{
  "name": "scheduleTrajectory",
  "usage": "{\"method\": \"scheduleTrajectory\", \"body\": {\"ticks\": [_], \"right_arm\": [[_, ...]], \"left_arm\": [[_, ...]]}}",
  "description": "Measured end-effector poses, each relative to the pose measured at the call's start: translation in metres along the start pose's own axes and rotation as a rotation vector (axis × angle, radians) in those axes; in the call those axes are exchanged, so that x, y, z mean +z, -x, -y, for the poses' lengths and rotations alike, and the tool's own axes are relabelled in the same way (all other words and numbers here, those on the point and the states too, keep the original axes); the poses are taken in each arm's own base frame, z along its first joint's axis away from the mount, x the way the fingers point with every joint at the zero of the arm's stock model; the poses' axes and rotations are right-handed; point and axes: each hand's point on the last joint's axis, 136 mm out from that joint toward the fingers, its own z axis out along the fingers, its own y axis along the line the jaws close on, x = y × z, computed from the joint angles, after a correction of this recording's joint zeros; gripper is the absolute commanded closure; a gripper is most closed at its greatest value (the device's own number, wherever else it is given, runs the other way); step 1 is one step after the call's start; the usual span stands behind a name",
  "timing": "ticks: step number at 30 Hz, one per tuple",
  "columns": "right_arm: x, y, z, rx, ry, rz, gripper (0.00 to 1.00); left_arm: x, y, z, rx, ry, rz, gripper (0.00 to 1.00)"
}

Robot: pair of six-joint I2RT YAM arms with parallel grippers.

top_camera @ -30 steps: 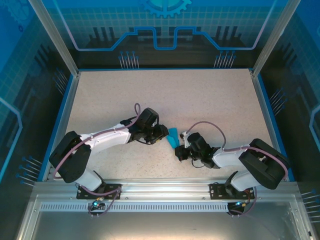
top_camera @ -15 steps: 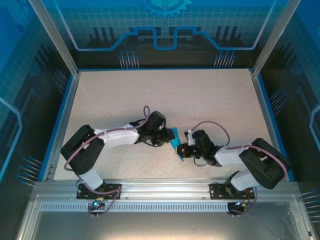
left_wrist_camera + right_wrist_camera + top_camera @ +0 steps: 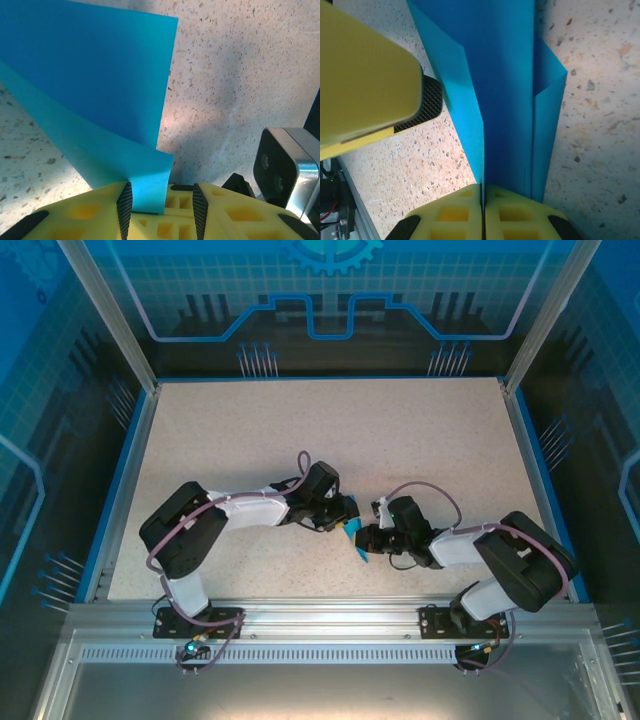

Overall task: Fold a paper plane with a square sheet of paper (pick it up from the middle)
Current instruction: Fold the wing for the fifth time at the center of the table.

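The bright blue paper plane (image 3: 352,533) is a narrow strip folded lengthwise into several layers, with sharp straight creases and a paler flap lying over a darker panel. It sits on the speckled beige table (image 3: 330,430), near the front edge and between the two grippers. From the right wrist it rises as a tall band with a loose flap on one side (image 3: 505,100).

Both arms reach low and inward towards each other. The left gripper (image 3: 346,517) has its jaws apart (image 3: 161,202), with a flap of the plane lying between them. The right gripper (image 3: 363,539) is closed (image 3: 482,200), pinching the plane's long fold. One yellow finger (image 3: 365,75) of the left gripper stands just beside the plane.
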Motion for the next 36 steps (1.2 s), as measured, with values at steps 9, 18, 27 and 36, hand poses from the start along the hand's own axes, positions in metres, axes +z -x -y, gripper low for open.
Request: {"method": "scheduleTrajectory", "body": {"ticks": [9, 18, 27, 36], "right_arm": [[0.000, 0.001, 0.000, 0.060, 0.014, -0.016, 0.93], [0.001, 0.003, 0.002, 0.132, 0.024, -0.033, 0.93], [0.000, 0.004, -0.003, 0.159, 0.031, -0.061, 0.77], [-0.013, -0.002, -0.001, 0.130, -0.031, -0.089, 0.63]], "left_arm": [[0.001, 0.000, 0.006, 0.017, -0.023, 0.003, 0.54], [0.002, 0.000, 0.008, 0.051, -0.031, 0.007, 0.54], [0.017, -0.001, -0.009, 0.059, 0.015, -0.014, 0.57], [0.018, 0.000, -0.008, 0.065, 0.013, -0.013, 0.58]]}}
